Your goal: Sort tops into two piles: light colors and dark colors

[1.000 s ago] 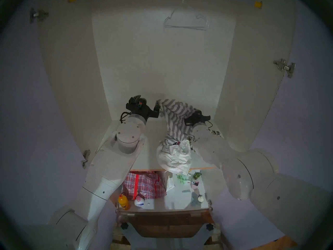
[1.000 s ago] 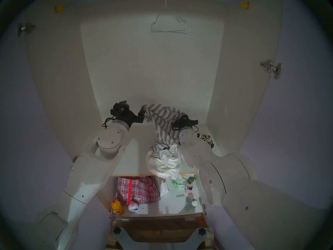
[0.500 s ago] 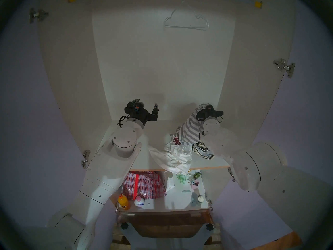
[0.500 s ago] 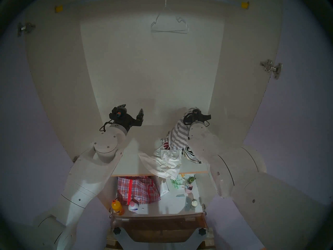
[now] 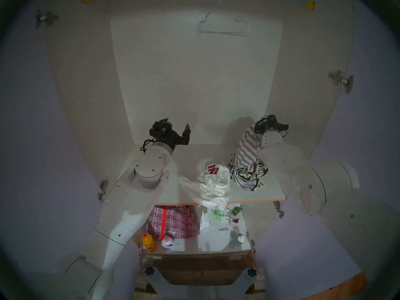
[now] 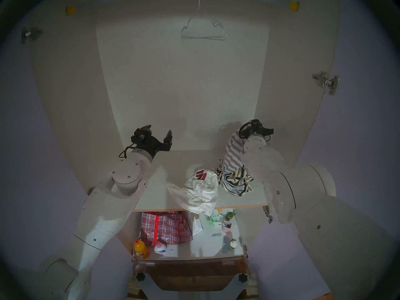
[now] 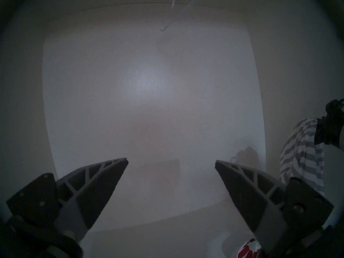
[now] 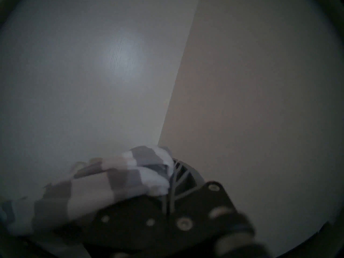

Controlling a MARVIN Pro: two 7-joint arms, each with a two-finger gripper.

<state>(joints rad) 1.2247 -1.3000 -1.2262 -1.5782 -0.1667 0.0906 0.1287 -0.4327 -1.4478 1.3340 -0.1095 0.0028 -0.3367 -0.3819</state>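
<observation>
Your shelf lies bare along its back edge between the arms. No label reads clearly. Your right gripper is clenched on the grey-striped top, which hangs onto the black-striped top. The white top overhangs the front edge beside them. Your left gripper gapes, holding nothing.

A: You can't see the right hand fingertips: the grey striped top covers them, blurred.

B: And the white top?

A: In your left wrist view the frame edge cuts it off.
</observation>
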